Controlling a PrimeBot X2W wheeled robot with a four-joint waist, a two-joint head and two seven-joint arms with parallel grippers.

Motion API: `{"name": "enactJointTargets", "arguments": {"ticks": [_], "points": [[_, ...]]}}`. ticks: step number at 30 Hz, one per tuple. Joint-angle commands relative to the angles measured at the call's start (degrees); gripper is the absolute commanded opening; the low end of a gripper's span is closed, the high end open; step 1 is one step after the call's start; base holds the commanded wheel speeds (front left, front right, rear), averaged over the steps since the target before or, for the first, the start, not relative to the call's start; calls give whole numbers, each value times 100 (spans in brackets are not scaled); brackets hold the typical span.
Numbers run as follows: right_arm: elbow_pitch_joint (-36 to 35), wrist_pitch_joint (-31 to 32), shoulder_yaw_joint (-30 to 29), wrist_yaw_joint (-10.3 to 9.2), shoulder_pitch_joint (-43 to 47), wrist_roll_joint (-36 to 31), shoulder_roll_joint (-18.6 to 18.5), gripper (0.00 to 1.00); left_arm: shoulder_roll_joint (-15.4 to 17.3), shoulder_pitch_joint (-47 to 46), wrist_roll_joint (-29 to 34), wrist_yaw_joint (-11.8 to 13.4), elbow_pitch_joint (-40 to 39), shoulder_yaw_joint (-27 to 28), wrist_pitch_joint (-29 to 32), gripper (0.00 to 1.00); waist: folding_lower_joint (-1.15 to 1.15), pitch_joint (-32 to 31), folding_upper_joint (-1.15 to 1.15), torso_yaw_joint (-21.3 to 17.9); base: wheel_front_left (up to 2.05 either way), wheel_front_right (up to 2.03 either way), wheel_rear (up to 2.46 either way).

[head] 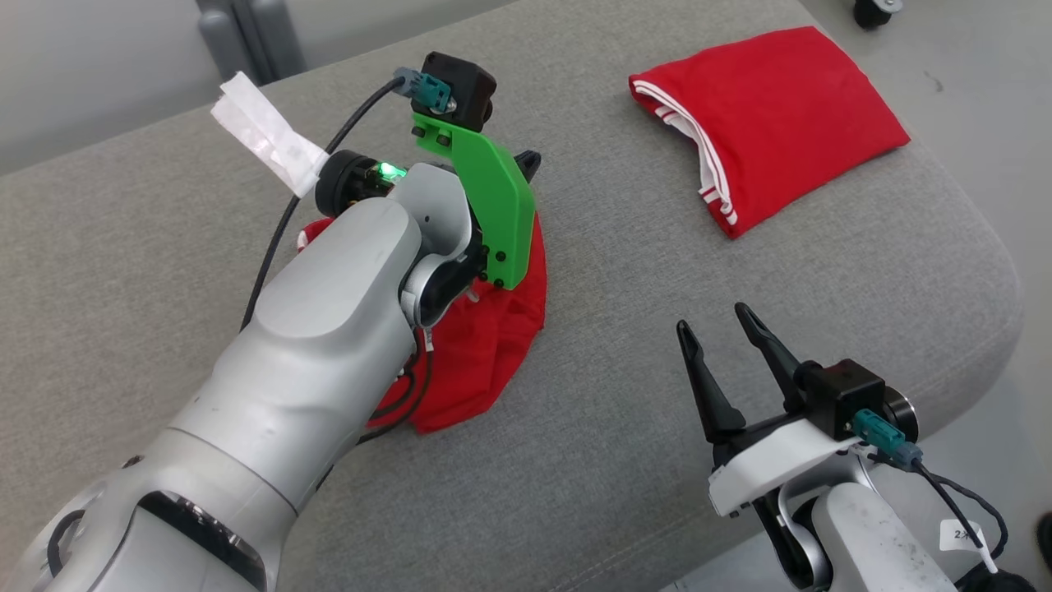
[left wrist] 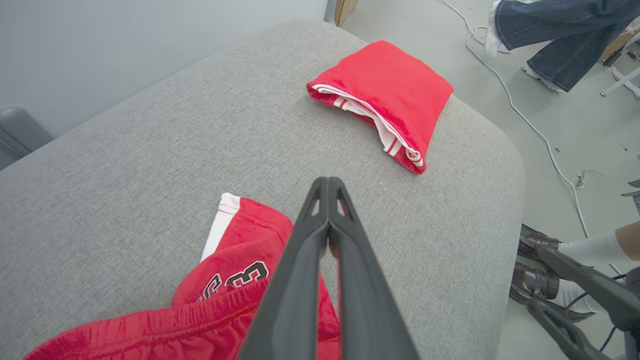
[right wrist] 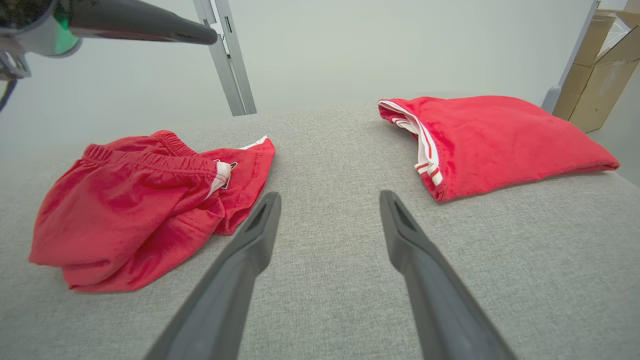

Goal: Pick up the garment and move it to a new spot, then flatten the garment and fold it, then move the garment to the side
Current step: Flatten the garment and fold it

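The garment is a crumpled pair of red shorts with white trim and a black number, lying on the grey cushion. My left arm covers much of it in the head view. It also shows in the left wrist view as the garment and in the right wrist view as the garment. My left gripper hangs above its far edge, shut with nothing between the fingers; the right wrist view shows this left gripper well clear of the cloth. My right gripper stands open and empty over bare cushion to the garment's right.
A second red garment, neatly folded, lies at the cushion's far right corner. The cushion's rounded edge drops to the floor on the right. A person's legs and shoes stand beside it. Cardboard boxes lie beyond.
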Motion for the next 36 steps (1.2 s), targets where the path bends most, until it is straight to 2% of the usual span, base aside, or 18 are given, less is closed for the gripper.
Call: {"name": "enactJointTargets", "arguments": {"ticks": [1,4,5,6,7,8,19,27,30,31,32,33,36], "points": [[-21,30,12,-10,11,-17,-12,100,49,-5,88,92,114,-87,144,0,0,-198,0,293,0,0,0],[-73,76,48,-9,-6,0,-16,100,64,105,61,146,275,-188,446,0,0,-237,0,389,0,0,0],[-94,96,53,-10,-15,0,-8,100,50,164,63,162,332,-243,552,22,0,-230,0,410,0,0,0],[-110,96,63,-10,-21,-3,-2,100,46,209,35,177,372,-266,622,36,0,-218,0,420,0,0,0],[-130,100,78,-9,-33,2,7,100,43,248,1,156,404,-289,705,93,0,-192,0,425,0,0,0],[-145,106,99,-10,-49,9,13,100,39,274,-25,143,429,-301,758,100,0,-163,0,418,0,0,0],[-115,19,153,-10,-177,78,87,100,79,144,-52,-18,678,-506,1285,100,0,299,0,-56,0,0,0],[-6,-93,73,-10,-136,95,165,100,66,91,-162,-134,796,-837,2479,100,0,418,0,-314,0,0,0],[23,-121,40,-10,-104,79,184,100,43,117,-219,-175,628,-866,2625,100,0,412,0,-308,0,0,0],[28,-129,38,-9,-105,71,192,100,36,113,-217,-174,553,-853,2554,91,0,410,0,-299,0,0,0],[32,-137,53,-9,-121,63,199,100,40,89,-153,-186,466,-863,2443,25,0,409,0,-285,0,0,0],[37,-140,61,-9,-145,59,202,100,61,70,-98,-185,419,-866,2330,0,0,408,0,-272,0,0,0],[34,-144,54,-10,-209,40,203,100,137,8,23,-211,244,-772,1679,0,0,393,0,-204,0,0,0]]}}
